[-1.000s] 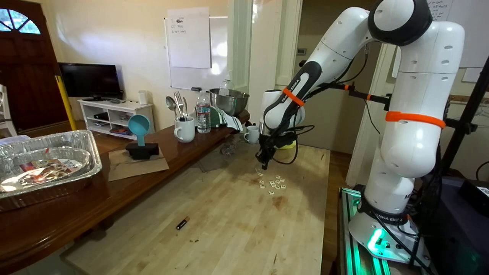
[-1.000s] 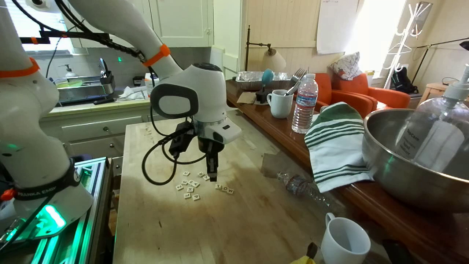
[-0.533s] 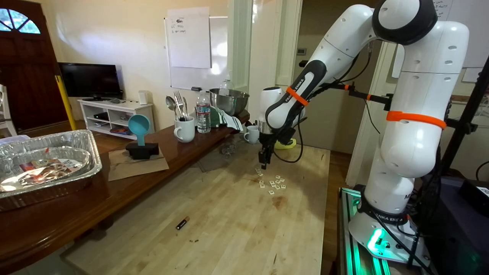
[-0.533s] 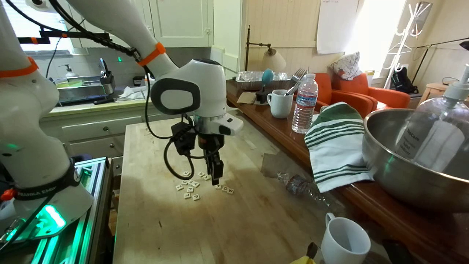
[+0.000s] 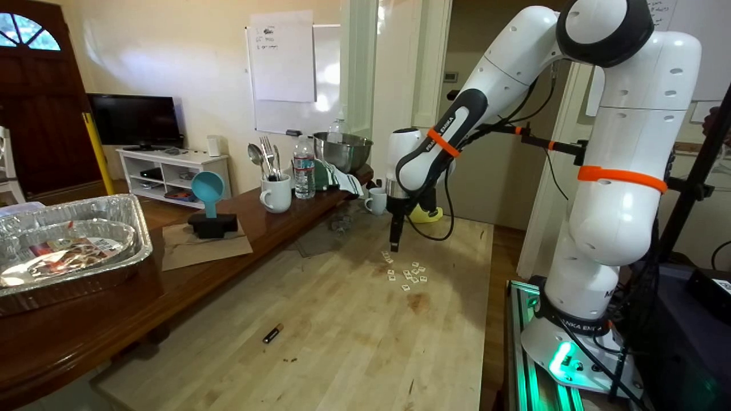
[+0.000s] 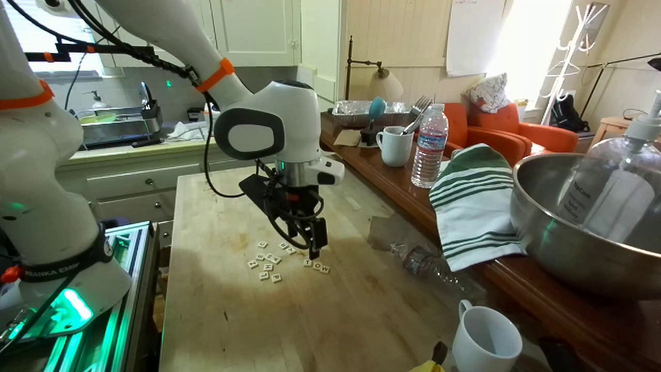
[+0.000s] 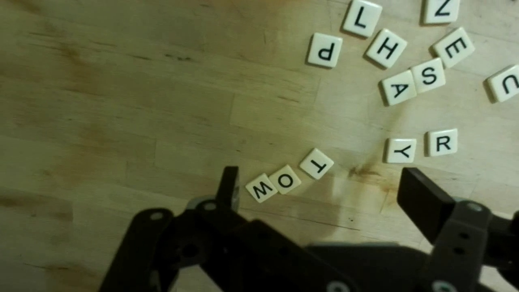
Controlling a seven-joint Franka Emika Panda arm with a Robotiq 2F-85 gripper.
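Gripper, one: jaws wide apart, nothing held. W tile, O tile, T tile: slanting row (rising rightward), just below wrist-view centre, seen between the jaws, nearer the one at frame left.

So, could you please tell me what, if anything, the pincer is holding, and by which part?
Nothing is held: the pincer stands open, and the T tile, O tile and W tile lie on the tabletop.
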